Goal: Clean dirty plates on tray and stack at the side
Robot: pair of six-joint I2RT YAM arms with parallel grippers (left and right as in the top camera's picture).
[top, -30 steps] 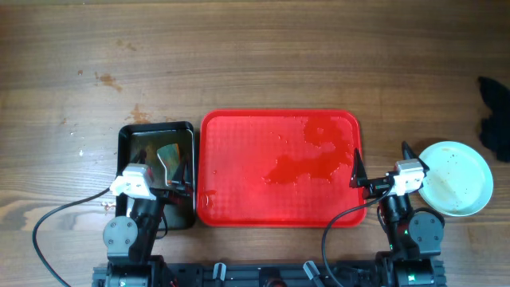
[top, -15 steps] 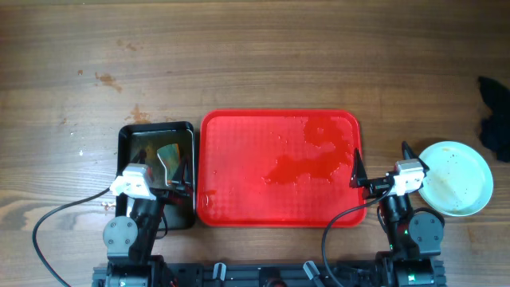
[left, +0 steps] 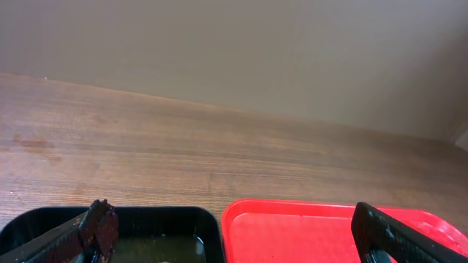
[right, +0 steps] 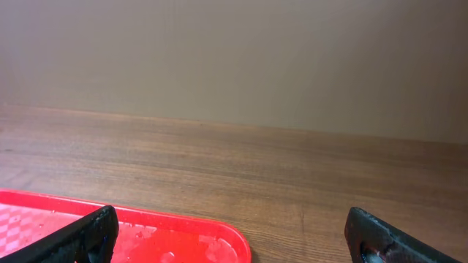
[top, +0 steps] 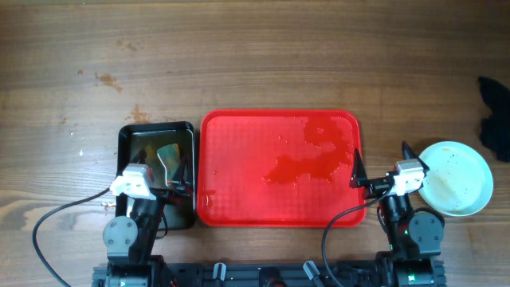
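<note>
Plates (top: 454,178): off the red tray, sitting on the table to its right, apart from it. From overhead I see one round outline, so if it's a stack it's well aligned; can't count how many. Top face shows faint yellowish marks, not heavy smears.

Left to right:
- Black tray (top: 155,126): just beside the red one, holds murky liquid plus a pale greenish thing, maybe a sponge, can't tell. Looks like the wash station, kept close so wiping is a short reach.
- Left gripper (left: 232,212): empty, jaws wide, both fingers over the black tray. Arm sits low at the near edge, which reads as parked.
- Red tray (top: 247,159): no plates on it. Wet patch (top: 307,163) on the right half, likely from the wiping.
- Right gripper (right: 230,215): also empty and wide, straddling the gap between the red tray's right corner and the plates. Same parked pose.
- Dark thing (top: 494,119) at the far right edge: cut off, can't identify.

My read: task is at or near its end. Nothing left on the tray, neither arm holds anything. Only open question is the plate count.
</note>
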